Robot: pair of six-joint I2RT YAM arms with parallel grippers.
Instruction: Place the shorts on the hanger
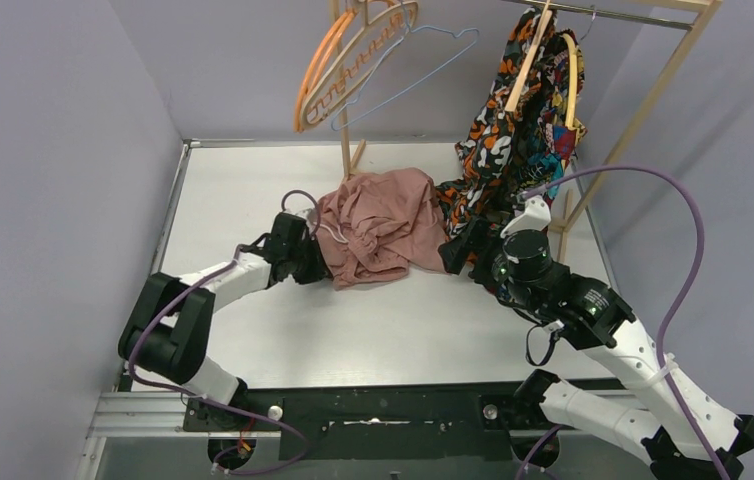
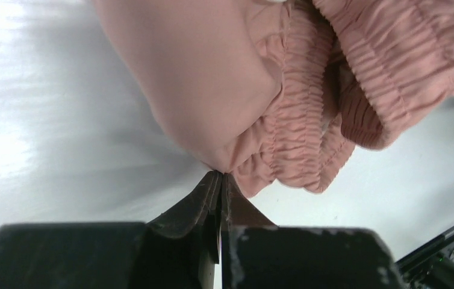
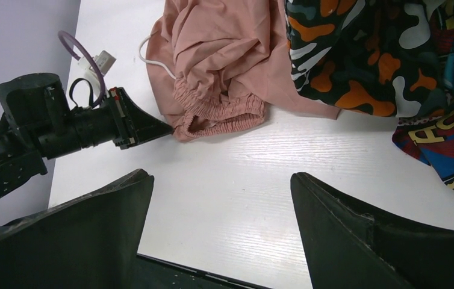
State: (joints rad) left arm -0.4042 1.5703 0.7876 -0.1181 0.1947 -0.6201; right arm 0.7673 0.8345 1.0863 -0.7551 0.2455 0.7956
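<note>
- Grip on the left: the left hand (image 2: 220, 179) is pressed closed at the left edge of the shorts (image 1: 378, 235). It seems to nip a fold of fabric just beside the gathered waistband, low over the tabletop (image 1: 383, 330).
- Shorts: a crumpled heap at mid-tabletop, their right edge touching the patterned garment (image 1: 513, 130) that hangs from the rack.
- Hanger (image 1: 453, 55): on the rack at the far edge, above the shorts and well apart from them, bunched with other hangers.
- Right hand (image 3: 221, 176): spread wide, holding nothing, near the shorts' right side.
- Step, as I judge it: securing the shorts, with hanging not yet begun. Next comes raising the waistband clear while the right hand takes the other side, and so thin a pinch could slip.
</note>
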